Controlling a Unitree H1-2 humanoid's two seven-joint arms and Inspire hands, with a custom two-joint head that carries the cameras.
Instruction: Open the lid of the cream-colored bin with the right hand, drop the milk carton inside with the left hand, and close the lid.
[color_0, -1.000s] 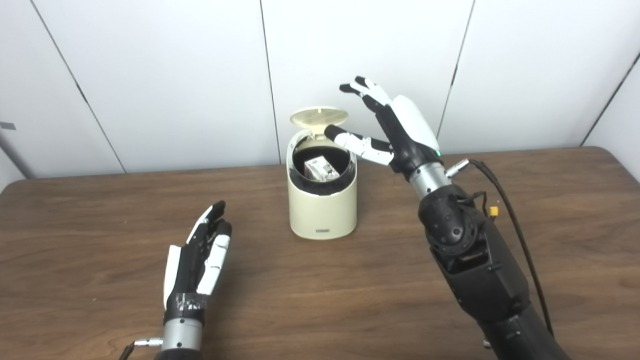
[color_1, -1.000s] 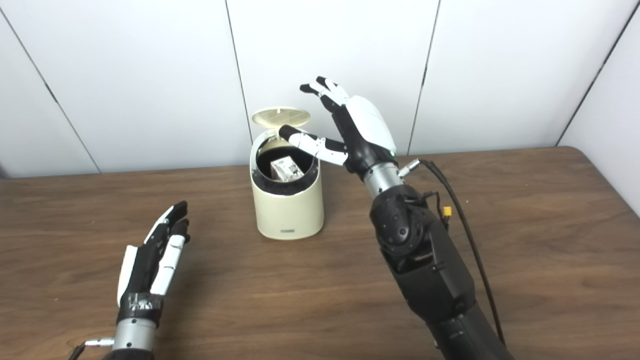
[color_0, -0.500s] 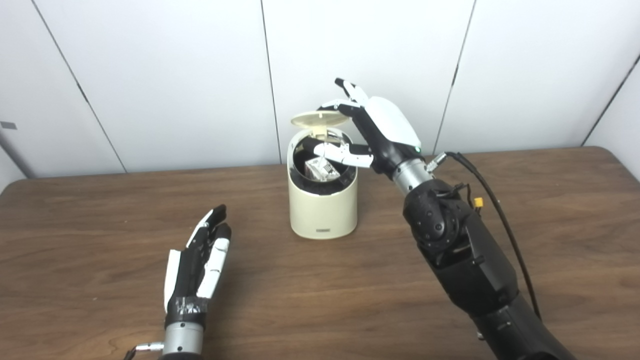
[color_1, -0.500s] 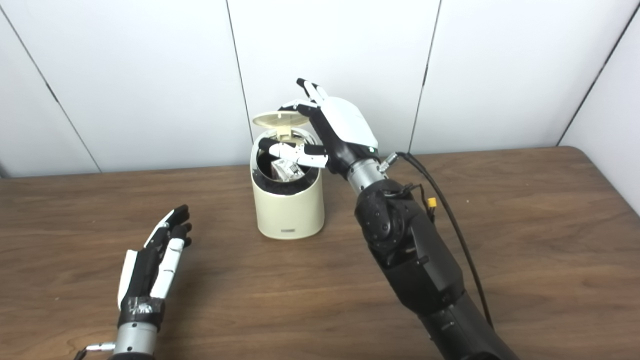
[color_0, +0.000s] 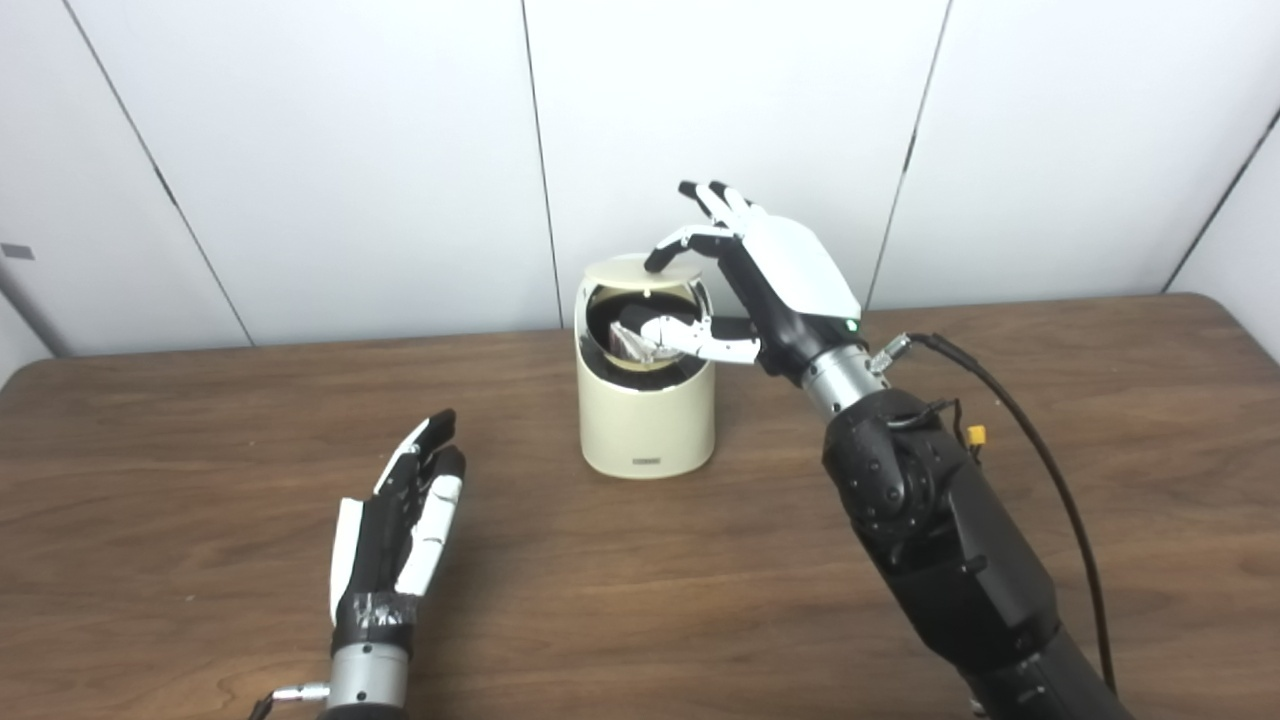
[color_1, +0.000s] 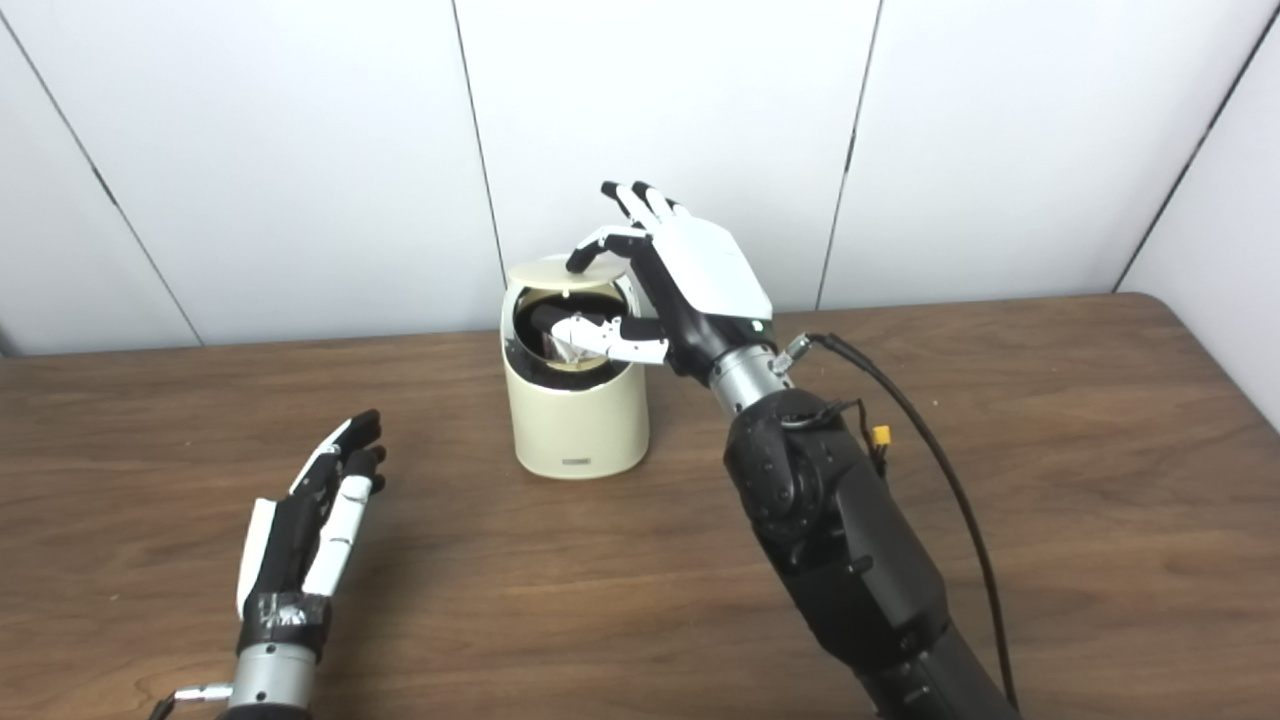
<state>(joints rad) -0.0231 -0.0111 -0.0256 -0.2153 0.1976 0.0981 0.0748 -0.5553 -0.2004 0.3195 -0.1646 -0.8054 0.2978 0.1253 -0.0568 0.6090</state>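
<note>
On bin (color_0: 646, 420) front: small dark label, unreadable.

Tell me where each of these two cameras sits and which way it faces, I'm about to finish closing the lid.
Left eye view: on the head, looking down and forward over the table at the cream bin; both arms enter from the bottom edge.
Right eye view: beside it, a little to the right, same heading; the bin sits further left in the picture.
Shared: the right hand with a fingertip on the half-lowered lid and its thumb over the opening, the left hand open above the table, the milk carton inside.
</note>
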